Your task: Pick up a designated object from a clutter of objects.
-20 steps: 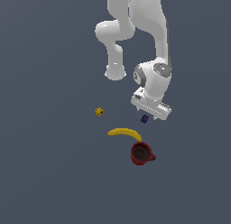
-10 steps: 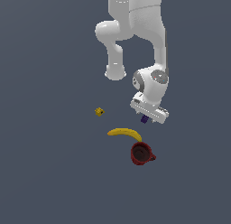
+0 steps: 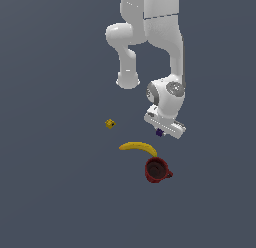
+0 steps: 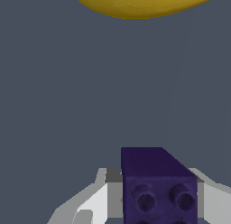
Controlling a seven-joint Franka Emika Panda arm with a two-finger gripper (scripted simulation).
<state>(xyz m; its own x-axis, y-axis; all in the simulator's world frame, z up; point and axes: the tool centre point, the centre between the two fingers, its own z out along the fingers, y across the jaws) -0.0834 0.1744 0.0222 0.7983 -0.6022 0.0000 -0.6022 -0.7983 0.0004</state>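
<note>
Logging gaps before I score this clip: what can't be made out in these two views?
- Exterior view: the tiny dark purple studded block is partly hidden by the white gripper; the jaws' contact with it is unreadable.
- Wrist view: the block is cut off by the frame edge, fingertips visible on either side.
- Wrist view: the yellow banana is cropped.
- Wrist view: the small yellow cube and dark red mug are out of frame.

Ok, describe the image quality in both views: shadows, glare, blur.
Exterior view: flat, even lighting, no cast shadows under the banana or mug; coarse, slightly soft render. Wrist view: purple block large and cropped at the frame edge, no glare, banana cut off, soft edges.
</note>
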